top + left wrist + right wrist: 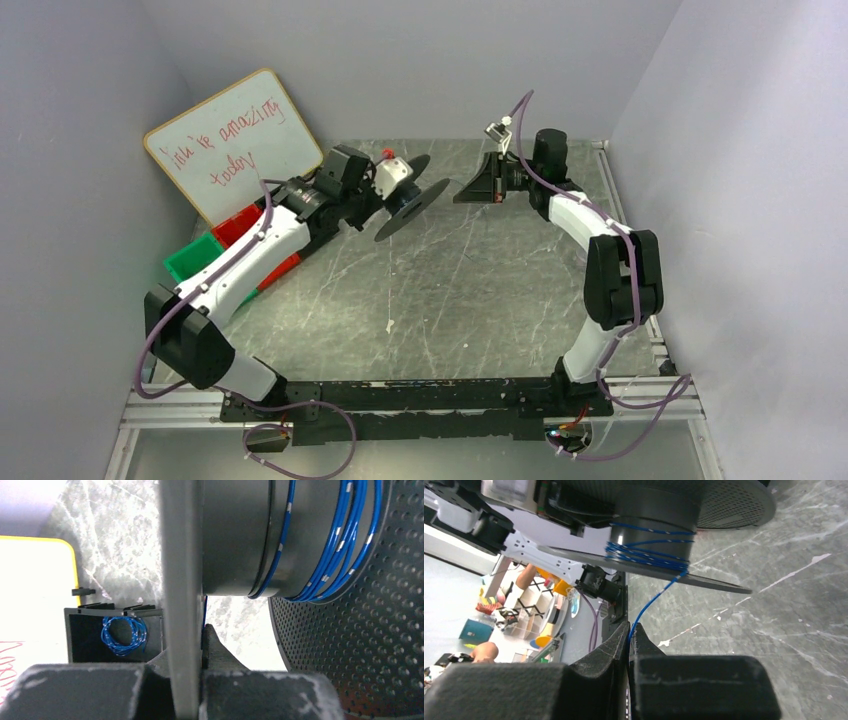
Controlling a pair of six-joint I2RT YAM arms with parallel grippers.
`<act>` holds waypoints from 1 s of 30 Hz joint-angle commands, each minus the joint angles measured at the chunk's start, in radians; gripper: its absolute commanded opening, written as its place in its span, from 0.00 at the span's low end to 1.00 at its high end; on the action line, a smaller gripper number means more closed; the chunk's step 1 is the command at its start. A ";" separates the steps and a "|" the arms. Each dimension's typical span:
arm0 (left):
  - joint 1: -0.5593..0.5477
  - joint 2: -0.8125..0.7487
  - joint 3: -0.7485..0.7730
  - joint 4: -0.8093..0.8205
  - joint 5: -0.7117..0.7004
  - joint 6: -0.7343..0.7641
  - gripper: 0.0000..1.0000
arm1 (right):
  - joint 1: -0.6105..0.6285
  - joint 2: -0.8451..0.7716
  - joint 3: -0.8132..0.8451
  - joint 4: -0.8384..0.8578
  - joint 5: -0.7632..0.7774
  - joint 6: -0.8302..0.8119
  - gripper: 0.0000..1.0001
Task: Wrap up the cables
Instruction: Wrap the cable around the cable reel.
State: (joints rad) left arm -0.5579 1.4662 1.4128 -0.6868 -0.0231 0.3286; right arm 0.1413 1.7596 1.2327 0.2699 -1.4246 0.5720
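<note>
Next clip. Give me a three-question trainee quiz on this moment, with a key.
1. True or false: the right hand is shut, pinching the blue cable.
2. Which hand clamps a flange of the black spool? A. left hand B. right hand C. neither
3. Fill in: the wound turns of cable sit around the spool's ____.

Key: 1 true; 2 A; 3 hub.

White-and-black arms (255,245), thin purple hoses (648,404), black joints
</note>
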 commanded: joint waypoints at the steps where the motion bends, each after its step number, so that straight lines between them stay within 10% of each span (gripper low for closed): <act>1: -0.039 0.005 -0.005 0.126 -0.207 0.023 0.02 | -0.003 -0.086 -0.019 0.267 -0.062 0.188 0.08; 30: -0.029 0.185 0.179 0.071 -0.466 -0.316 0.02 | 0.289 -0.087 0.036 -0.111 -0.048 -0.187 0.10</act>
State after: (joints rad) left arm -0.6167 1.6508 1.4921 -0.6548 -0.4129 0.1364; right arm 0.4026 1.6588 1.2182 0.2276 -1.4448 0.4927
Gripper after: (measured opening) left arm 0.059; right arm 0.099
